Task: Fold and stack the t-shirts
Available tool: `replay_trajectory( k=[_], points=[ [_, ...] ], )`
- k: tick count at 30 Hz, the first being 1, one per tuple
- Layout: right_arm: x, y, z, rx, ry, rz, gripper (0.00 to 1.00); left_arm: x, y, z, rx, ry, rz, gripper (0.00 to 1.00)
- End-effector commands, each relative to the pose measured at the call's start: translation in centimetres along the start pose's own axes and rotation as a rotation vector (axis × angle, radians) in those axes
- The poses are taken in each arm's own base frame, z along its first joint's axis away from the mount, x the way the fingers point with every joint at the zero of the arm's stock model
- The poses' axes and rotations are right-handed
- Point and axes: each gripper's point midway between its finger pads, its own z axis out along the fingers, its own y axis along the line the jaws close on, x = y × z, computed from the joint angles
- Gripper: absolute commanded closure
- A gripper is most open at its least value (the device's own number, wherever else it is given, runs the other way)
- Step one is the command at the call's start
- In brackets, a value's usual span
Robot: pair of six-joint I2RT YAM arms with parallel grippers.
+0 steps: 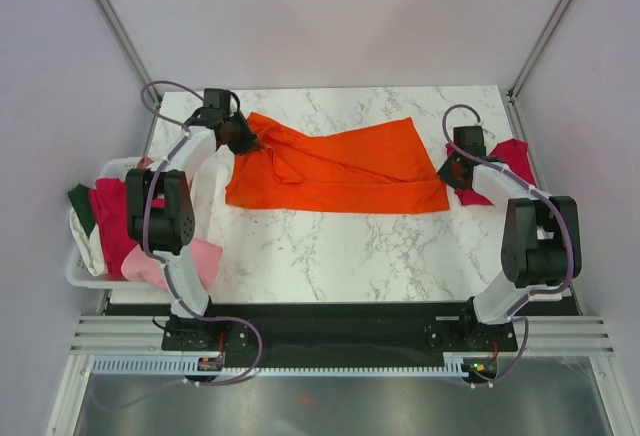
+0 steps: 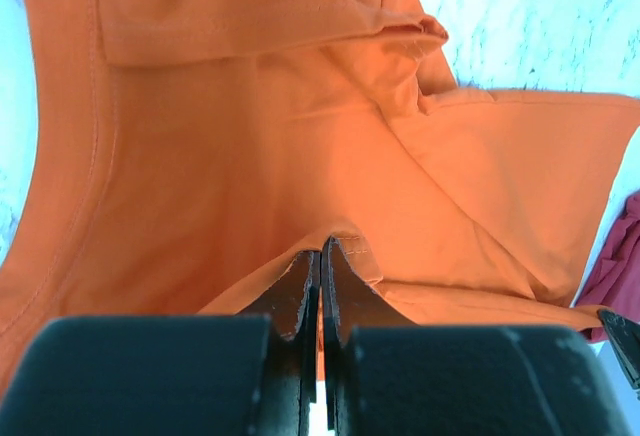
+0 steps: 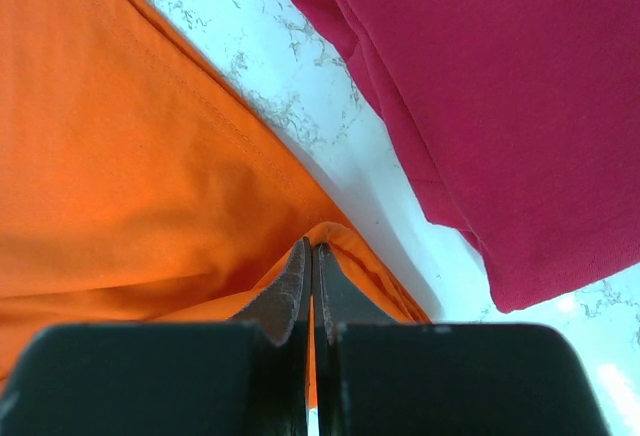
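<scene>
An orange t-shirt (image 1: 340, 168) lies spread on the marble surface (image 1: 330, 246) with the left gripper (image 1: 243, 139) at its far-left corner and the right gripper (image 1: 450, 171) at its right edge — a crimson t-shirt (image 1: 512, 154) sits just beyond, and a white basket (image 1: 75, 274) of heaped tees (image 1: 115, 221) stands off left

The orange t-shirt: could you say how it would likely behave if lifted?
Probably floppy: the orange t-shirt bunches in folds by the left gripper. Pinched only there and by the right gripper, its middle would likely sag.
</scene>
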Motion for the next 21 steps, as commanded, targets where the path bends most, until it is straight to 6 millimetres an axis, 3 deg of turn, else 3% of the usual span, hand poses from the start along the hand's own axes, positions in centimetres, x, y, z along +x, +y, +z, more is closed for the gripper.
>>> replay_trajectory(
  k=[1,12,16,18,19,21],
  points=[
    [-1.1,0.5,-0.2,-0.021,-0.043,0.027,1.00,-2.0,-1.6,0.6,0.050,-0.040,0.071,0.98],
    [-0.4,0.4,0.6,-0.016,-0.022,0.034,1.00,-2.6,-1.3,3.5,0.045,-0.023,0.092,0.98],
    [-0.3,0.5,0.6,-0.023,-0.021,0.036,1.00,-1.9,-0.9,4.5,0.043,-0.002,0.086,0.97],
    [-0.4,0.7,0.5,-0.031,-0.021,0.035,0.96,-1.3,-0.2,4.7,0.021,0.005,0.067,0.94],
    [-0.4,0.7,0.5,-0.035,-0.021,0.034,0.94,-1.4,-0.4,4.4,0.025,-0.005,0.068,0.86],
    [-0.6,0.9,0.1,-0.043,-0.029,0.034,0.80,-1.1,0.2,4.1,0.007,-0.016,0.068,0.79]
  ],
)
